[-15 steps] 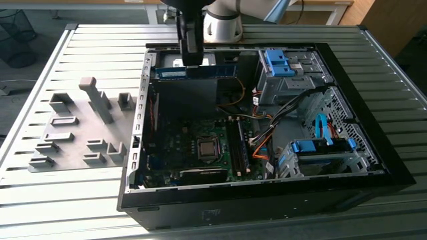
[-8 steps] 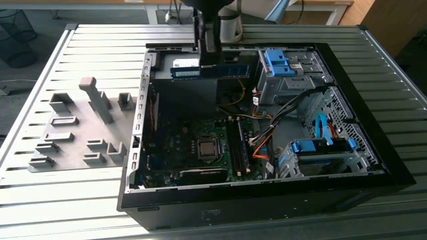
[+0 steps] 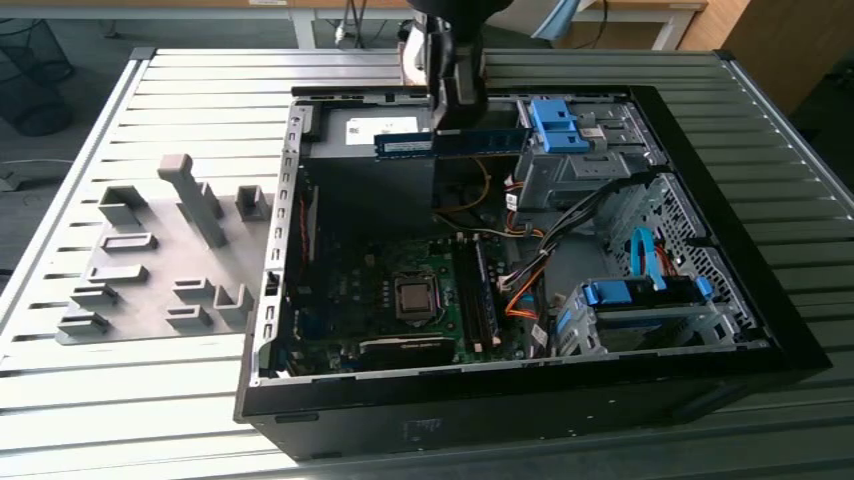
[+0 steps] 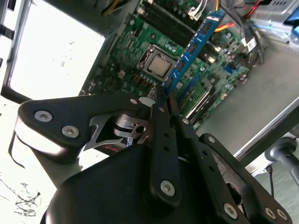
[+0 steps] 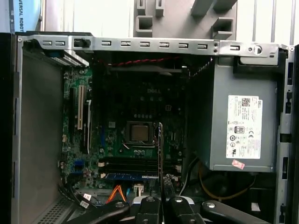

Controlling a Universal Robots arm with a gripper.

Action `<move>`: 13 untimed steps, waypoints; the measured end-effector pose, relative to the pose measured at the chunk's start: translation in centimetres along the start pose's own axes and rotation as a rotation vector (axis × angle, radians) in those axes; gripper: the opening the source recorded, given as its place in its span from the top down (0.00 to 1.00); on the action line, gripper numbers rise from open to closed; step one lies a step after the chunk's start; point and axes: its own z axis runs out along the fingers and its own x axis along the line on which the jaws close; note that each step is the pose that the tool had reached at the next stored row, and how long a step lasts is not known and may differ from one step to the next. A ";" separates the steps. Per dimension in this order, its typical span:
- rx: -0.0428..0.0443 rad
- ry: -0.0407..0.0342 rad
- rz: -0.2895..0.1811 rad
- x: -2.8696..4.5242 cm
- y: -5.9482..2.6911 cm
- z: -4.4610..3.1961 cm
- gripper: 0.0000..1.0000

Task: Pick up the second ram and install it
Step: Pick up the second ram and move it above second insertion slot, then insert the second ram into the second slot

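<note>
Ribbed grey metal counter (image 3: 200,100). Black mesh bin (image 3: 34,80) on the floor, upper left of the exterior view. Grey plastic holder blocks (image 3: 147,255) left of the open black PC case (image 3: 534,410), green motherboard (image 3: 400,290) inside. Black hand (image 4: 167,97) pinches the long blue ram stick (image 3: 487,140) at upper middle, clear of the board.

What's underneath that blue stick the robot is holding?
Below the second ram lies the open case's motherboard with its processor. The gripper covers the stick's middle.
</note>
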 end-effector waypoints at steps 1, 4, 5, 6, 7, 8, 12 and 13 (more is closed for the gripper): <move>0.0000 0.0001 0.000 0.00 -0.13 0.00 0.86; 0.0000 0.0000 0.000 0.00 -0.19 0.00 0.86; 0.0000 0.0000 0.000 0.00 -0.22 0.00 0.86; 0.0000 0.0000 0.000 0.00 -0.23 0.00 0.86; 0.0000 0.0000 0.000 0.00 -0.23 0.00 0.86; 0.0000 0.0000 0.000 0.00 -0.23 0.00 0.86; 0.0000 0.0000 0.000 0.00 -0.24 0.00 0.86; 0.0000 0.0000 0.001 0.00 -0.24 0.00 0.86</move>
